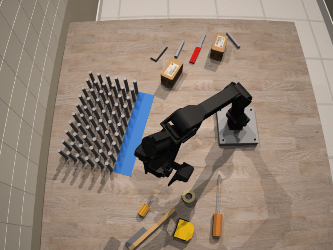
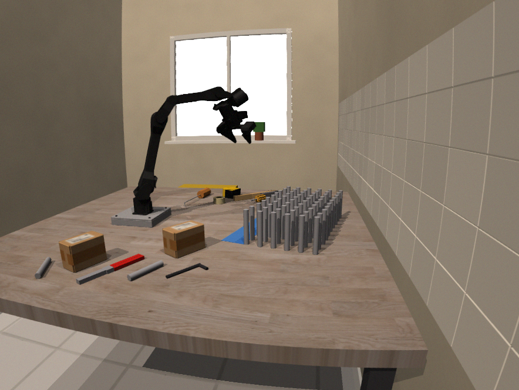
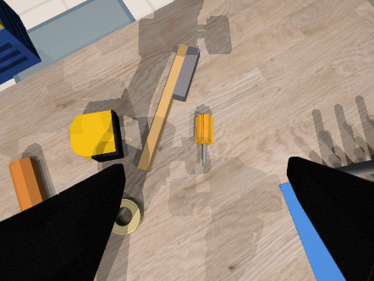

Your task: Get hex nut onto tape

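Hovering wide open and empty, the gripper (image 1: 176, 176) has yet to grasp the hook pick (image 1: 217, 215), lower right; extraction remains undone.

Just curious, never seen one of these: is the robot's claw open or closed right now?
Open. The gripper shows its two black fingers far apart with bare table between them, holding nothing.
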Robot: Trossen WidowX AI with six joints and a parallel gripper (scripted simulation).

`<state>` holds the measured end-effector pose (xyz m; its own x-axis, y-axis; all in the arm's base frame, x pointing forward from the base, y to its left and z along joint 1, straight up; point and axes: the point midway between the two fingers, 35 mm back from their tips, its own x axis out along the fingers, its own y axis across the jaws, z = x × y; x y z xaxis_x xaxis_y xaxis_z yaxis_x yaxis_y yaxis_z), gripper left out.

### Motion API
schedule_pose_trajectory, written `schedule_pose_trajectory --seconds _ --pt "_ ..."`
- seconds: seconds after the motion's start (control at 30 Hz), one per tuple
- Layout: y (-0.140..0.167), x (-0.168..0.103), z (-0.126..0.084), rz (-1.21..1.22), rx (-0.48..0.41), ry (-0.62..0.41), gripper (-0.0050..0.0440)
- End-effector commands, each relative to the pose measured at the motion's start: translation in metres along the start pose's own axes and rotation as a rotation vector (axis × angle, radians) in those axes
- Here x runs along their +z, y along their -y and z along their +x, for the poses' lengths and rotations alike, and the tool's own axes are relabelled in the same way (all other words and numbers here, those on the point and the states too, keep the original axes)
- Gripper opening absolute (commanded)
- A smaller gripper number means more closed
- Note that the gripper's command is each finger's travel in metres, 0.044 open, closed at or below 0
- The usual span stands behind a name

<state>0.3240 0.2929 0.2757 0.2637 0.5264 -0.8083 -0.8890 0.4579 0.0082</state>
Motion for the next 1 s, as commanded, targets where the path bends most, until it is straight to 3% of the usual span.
schedule_pose_trajectory --seconds 0.0,0.57,0.73,0.97 --pt "0.000 0.007 -0.015 -0.007 -0.016 0.038 0.0400" --pt "0.001 0.004 -0.013 -0.003 -0.018 0.032 0.0400" --pt "0.026 -0.003 -0.006 0.036 -0.106 0.069 0.0400" --pt "0.080 -0.036 0.011 0.131 -0.294 0.121 0.0400"
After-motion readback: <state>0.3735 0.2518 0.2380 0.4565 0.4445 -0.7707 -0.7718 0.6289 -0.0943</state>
